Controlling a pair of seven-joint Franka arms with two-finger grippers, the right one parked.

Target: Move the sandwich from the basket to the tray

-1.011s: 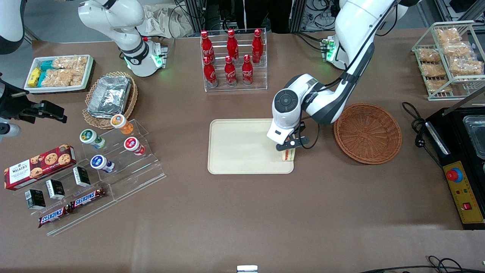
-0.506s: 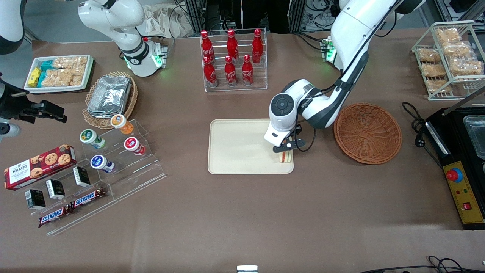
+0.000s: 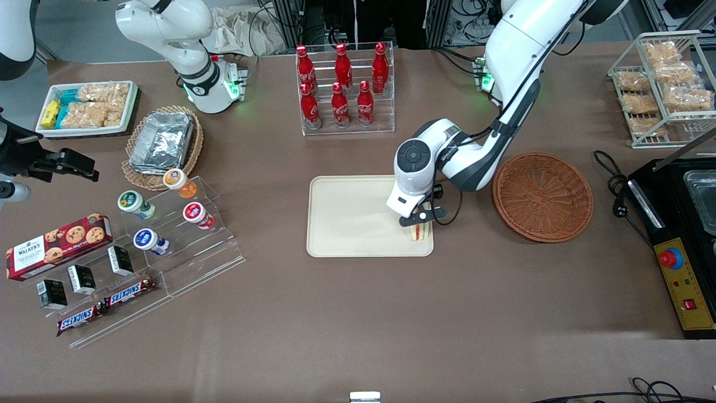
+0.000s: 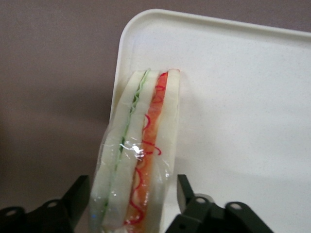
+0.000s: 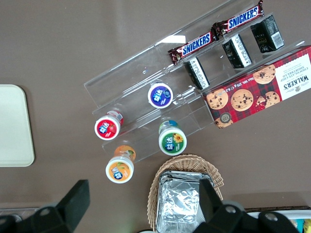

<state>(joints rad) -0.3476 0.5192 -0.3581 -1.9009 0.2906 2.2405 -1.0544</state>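
Observation:
The sandwich (image 3: 419,231) stands on edge in clear wrap, over the corner of the cream tray (image 3: 352,218) that is nearest the front camera and the basket. My left gripper (image 3: 418,219) is right above it, with its fingers on either side of the bread and opening. In the left wrist view the sandwich (image 4: 141,145) runs out from between the fingers of the gripper (image 4: 133,194), with its tip close to the rounded rim of the tray (image 4: 243,97). The reddish-brown basket (image 3: 542,196) is empty and sits beside the tray toward the working arm's end.
A rack of red cola bottles (image 3: 342,84) stands farther from the camera than the tray. An acrylic stand with yoghurt cups and snack bars (image 3: 156,235) and a tan basket of foil containers (image 3: 162,143) lie toward the parked arm's end. A black appliance (image 3: 679,224) sits beside the basket.
My gripper and the sandwich have shifted a little along the tray's near edge, away from the basket and toward the tray's middle.

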